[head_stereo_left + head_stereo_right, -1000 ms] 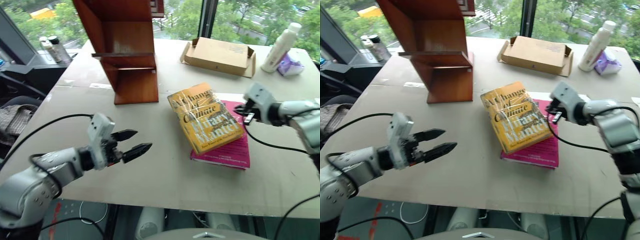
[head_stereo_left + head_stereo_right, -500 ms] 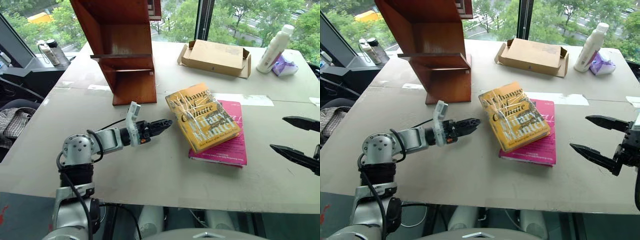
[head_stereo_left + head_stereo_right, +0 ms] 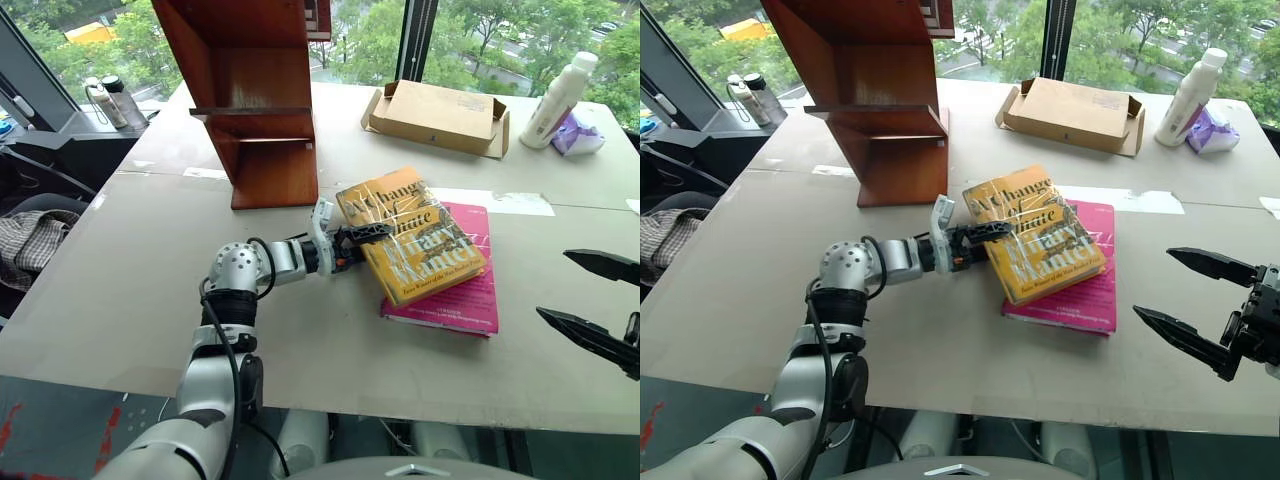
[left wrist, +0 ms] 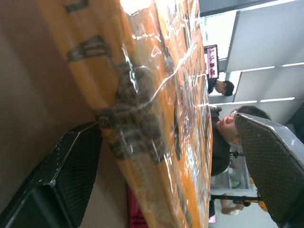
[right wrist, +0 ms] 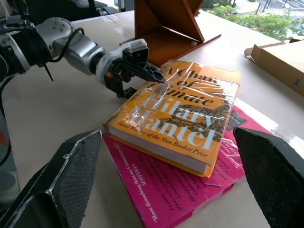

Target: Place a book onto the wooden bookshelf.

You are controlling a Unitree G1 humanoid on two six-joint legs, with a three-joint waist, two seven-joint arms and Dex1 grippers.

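We find the thick yellow-orange book with white cover lettering (image 3: 411, 236) at centre frame, lying askew on top of a thinner magenta-pink book (image 3: 452, 290) on the pale tabletop (image 3: 110, 290). The tall reddish-brown wooden bookshelf (image 3: 255, 95) stands at upper left, only a small gap from the book.

The left gripper (image 3: 362, 240) reaches in from the left. Its fingers straddle the book's near spine edge, one above the cover, one below, with a gap around the book, so nothing is clamped yet. The right gripper (image 3: 1190, 300) hangs at lower right with its jaws spread wide, off the books and empty.

Risks, as we judge them:
- The jacket looks glossy and the book thick, so a pinch at one edge could slip or let the far end sag.
- The lower finger may catch the pink book and drag it along.
- An off-centre hold could tilt the book against the shelf's side panel.
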